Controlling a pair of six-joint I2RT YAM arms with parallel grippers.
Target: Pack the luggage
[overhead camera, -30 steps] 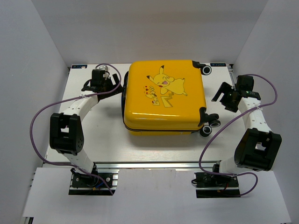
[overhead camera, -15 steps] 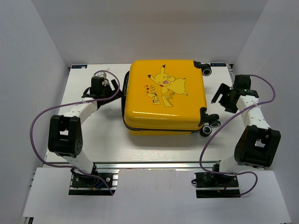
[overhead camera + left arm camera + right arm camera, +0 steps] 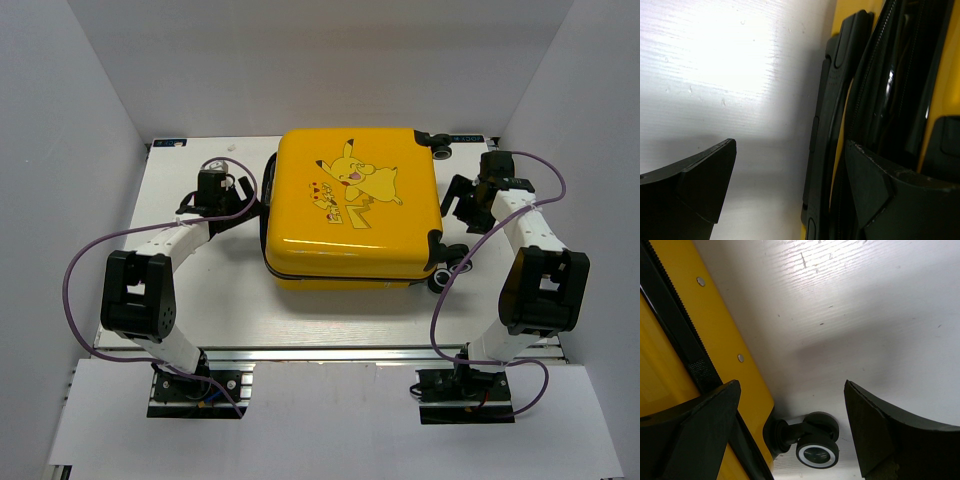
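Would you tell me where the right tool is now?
In the top view, the right tool hangs beside the suitcase's right edge, between its two wheels, jaws open.

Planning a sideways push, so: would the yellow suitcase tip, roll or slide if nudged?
The luggage lies flat on its broad side, so tipping seems unlikely. Its wheel sticks out sideways, so it probably slides rather than rolls. It looks glossy and stiff, perhaps slippery.

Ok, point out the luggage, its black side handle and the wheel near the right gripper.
luggage (image 3: 350, 205): top external view, centre of yellow lid.
side handle (image 3: 825, 125): left wrist view, middle of bar.
wheel (image 3: 816, 454): right wrist view, hub.
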